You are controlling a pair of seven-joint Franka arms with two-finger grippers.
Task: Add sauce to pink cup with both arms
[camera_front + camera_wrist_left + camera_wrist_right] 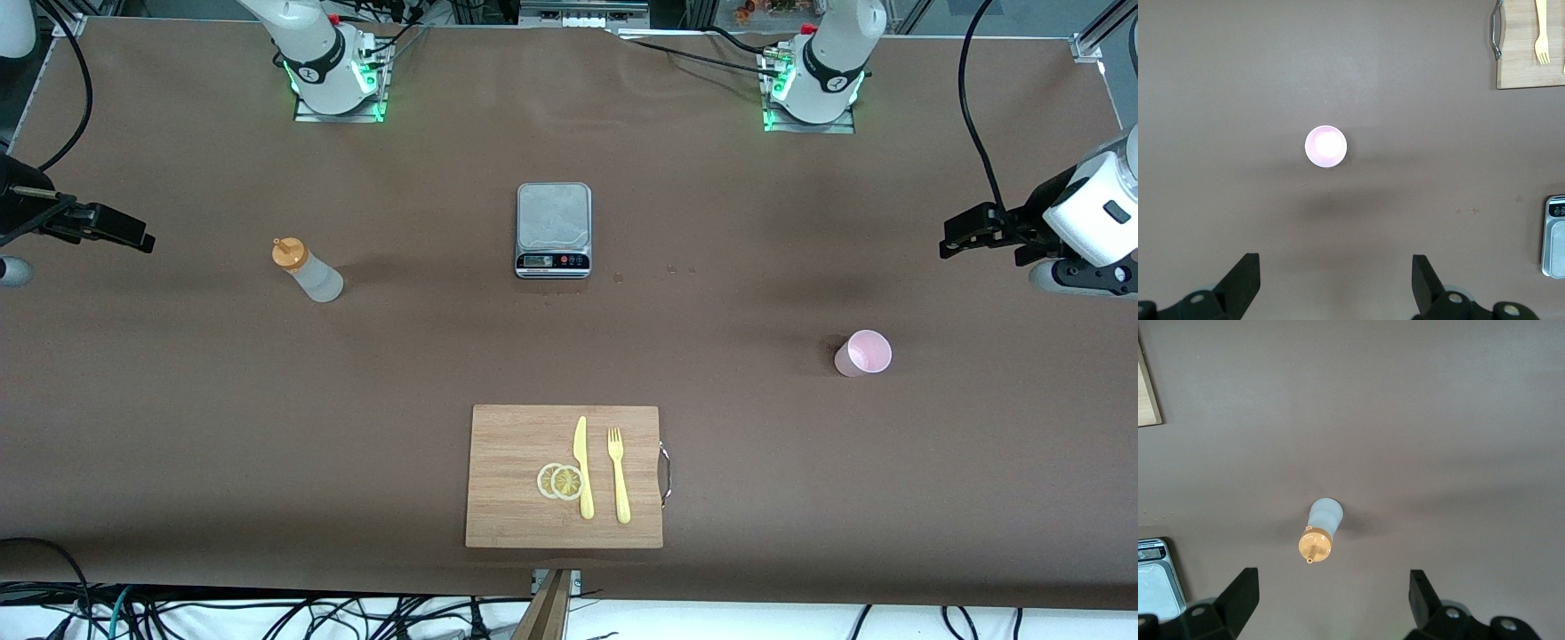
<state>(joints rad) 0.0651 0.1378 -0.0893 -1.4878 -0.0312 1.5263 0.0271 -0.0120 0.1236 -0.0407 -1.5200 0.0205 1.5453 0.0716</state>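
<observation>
Nothing done yet: left gripper (pixel 1335 283) wide open high over upright pink cup (pixel 863 353), right gripper (pixel 1331 600) wide open above standing sauce bottle (pixel 308 270), both untouched, well apart on table (pixel 178 400).

A high camera faces my bases across the table (pixel 178 373), while each wrist camera looks straight down from well above it, sharing the scale (pixel 553 229) and cutting board (pixel 516 471).
</observation>
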